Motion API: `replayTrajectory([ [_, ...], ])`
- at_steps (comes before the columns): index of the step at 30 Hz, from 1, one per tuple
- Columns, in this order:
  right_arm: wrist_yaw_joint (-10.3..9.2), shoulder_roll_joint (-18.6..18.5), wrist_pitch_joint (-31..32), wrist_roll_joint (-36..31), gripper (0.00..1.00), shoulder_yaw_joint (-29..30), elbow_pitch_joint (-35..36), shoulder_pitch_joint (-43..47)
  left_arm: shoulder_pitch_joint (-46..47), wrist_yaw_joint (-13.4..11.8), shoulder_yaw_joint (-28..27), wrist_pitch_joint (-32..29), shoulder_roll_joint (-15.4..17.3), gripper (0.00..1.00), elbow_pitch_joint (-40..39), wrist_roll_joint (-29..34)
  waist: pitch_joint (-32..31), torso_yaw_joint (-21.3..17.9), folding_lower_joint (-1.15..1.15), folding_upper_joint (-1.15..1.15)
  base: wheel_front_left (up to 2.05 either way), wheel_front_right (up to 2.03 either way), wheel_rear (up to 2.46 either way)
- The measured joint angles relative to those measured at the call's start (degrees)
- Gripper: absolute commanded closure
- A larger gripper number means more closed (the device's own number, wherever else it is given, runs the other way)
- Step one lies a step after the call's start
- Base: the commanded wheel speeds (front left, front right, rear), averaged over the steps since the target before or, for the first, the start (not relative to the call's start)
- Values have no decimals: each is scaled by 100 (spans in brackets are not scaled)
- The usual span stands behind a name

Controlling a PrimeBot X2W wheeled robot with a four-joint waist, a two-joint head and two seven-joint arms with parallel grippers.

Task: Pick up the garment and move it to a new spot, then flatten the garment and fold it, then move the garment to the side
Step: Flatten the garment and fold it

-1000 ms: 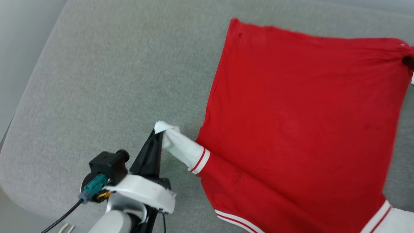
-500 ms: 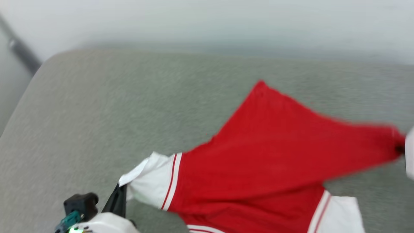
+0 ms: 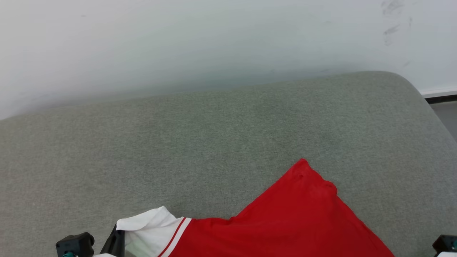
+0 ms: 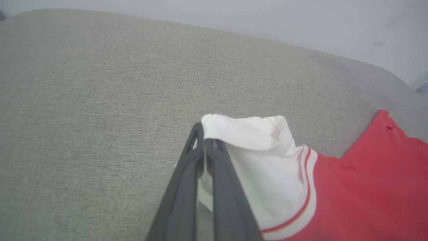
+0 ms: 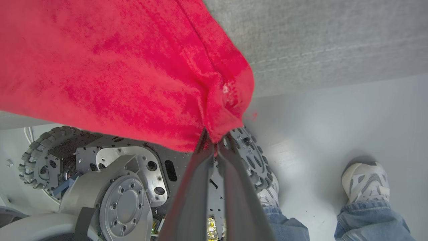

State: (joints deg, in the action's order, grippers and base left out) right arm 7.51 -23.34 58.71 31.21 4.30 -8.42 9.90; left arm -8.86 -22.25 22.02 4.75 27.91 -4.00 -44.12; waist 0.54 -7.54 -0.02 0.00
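You hold the garment (image 3: 285, 221) crosswise between clenched pincers: left gripper (image 4: 203, 135) on its white sleeve (image 4: 260, 147), right gripper (image 5: 214, 139) on a red corner (image 5: 227, 110).

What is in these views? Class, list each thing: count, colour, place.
garment: one, red with white striped sleeve, over the cushion.
cushion: one, grey-green, under the garment.
wall: one, white, behind the cushion.
floor: one, pale grey, below the cushion.
person's shoes: two, pale, on the floor.
wheeled base: one, grey, on the floor.
left hand: one, dark, shut on the white sleeve.
right hand: one, dark, shut on a red corner.
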Motion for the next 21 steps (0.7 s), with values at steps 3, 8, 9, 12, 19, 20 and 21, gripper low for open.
replayTrajectory([
  [3, -1, 186, -468, -46, 0, 207, 238, -32, 7, -7, 19, -10, -3, 100, -27, 1, 12, -93, 0, 0, 0, 0, 0],
  [8, -1, 303, -1848, -242, 0, 469, 465, -531, 154, -20, 44, -60, 23, 100, -131, 56, 163, -96, 1, 0, 0, 0, 0],
  [9, 0, 323, -2141, -264, 0, 493, 459, -669, 213, -19, 55, -66, 32, 100, -149, 68, 206, -82, 2, 0, 0, 0, 0],
  [12, 0, 385, -2785, -235, 0, 431, 330, -1054, 402, -15, 102, -107, 45, 100, -236, 146, 356, -19, 2, 0, 0, 0, 0],
  [19, 0, 175, -2585, 81, 0, -352, -74, -2115, 867, 5, 226, -157, 38, 100, -503, 367, 837, 224, 2, 0, 0, 0, 0],
  [20, 0, 134, -2432, 123, 0, -448, -114, -2284, 932, 9, 260, -159, 35, 100, -534, 392, 914, 270, 3, 0, 0, 0, 0],
  [21, 0, 92, -2269, 127, 0, -548, -143, -2436, 998, 18, 289, -162, 26, 100, -565, 422, 987, 321, 3, 0, 0, 0, 0],
])
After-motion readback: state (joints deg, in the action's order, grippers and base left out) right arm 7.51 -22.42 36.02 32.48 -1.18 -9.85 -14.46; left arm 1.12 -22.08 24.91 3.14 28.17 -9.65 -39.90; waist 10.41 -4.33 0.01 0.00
